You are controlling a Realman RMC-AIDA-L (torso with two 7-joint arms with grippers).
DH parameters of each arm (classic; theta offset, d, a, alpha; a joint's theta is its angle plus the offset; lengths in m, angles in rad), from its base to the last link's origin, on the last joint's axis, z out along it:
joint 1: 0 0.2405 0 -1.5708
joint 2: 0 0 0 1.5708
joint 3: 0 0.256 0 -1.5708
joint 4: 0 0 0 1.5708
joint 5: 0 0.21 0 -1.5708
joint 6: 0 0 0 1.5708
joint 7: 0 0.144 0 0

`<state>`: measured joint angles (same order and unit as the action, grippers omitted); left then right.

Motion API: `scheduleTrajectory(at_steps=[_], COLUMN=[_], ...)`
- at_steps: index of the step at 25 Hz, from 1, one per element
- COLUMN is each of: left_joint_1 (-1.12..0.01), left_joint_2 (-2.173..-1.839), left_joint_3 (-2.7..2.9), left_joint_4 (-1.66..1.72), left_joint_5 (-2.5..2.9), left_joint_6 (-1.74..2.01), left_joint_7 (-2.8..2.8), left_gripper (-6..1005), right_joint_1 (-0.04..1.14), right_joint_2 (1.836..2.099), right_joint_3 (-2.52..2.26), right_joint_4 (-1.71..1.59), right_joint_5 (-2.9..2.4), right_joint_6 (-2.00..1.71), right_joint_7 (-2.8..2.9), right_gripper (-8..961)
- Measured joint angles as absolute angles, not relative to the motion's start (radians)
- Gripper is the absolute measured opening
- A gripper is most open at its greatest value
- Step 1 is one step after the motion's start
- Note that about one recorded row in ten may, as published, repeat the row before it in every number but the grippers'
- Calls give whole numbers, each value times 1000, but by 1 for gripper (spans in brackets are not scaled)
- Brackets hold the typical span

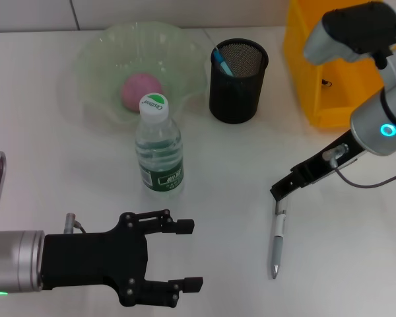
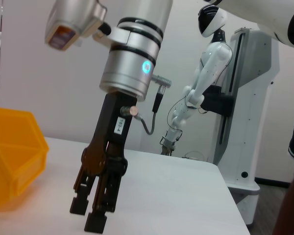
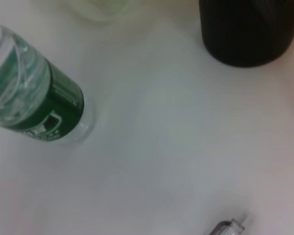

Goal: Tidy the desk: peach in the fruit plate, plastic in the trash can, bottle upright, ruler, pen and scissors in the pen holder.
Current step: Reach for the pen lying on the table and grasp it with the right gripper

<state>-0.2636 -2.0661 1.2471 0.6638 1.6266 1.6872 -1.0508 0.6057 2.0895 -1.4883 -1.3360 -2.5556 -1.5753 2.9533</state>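
The pink peach (image 1: 141,90) lies in the pale green fruit plate (image 1: 96,56) at the back. The bottle (image 1: 158,150) stands upright in front of it and also shows in the right wrist view (image 3: 36,98). The black mesh pen holder (image 1: 237,89) holds a light blue handle, seemingly the scissors (image 1: 221,60). The silver pen (image 1: 277,241) lies flat on the desk (image 1: 224,172). My right gripper (image 1: 277,193) hangs just over the pen's far end and also shows in the left wrist view (image 2: 88,218). My left gripper (image 1: 190,255) is open and empty at the front left. The ruler and the plastic are out of view.
The yellow trash can (image 1: 323,72) stands at the back right, behind my right arm, and shows in the left wrist view (image 2: 12,152). The pen holder (image 3: 247,29) and the pen's end (image 3: 229,227) show in the right wrist view.
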Motion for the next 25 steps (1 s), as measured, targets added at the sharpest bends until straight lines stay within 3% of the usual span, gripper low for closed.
scheduleTrajectory(at_steps=[25], left_joint_1=[-256], left_joint_2=[-2066], left_joint_3=[1247], left_joint_4=[663], left_joint_5=[1634], left_joint_6=[1685], left_joint_7=[-1046], left_gripper=[811], right_joint_1=[710], right_joint_2=[2089], right_joint_3=[-1506], right_joint_4=[-1104], right_joint_5=[-2576], right_joint_6=[-1485], right_joint_7=[2956], right_gripper=[758])
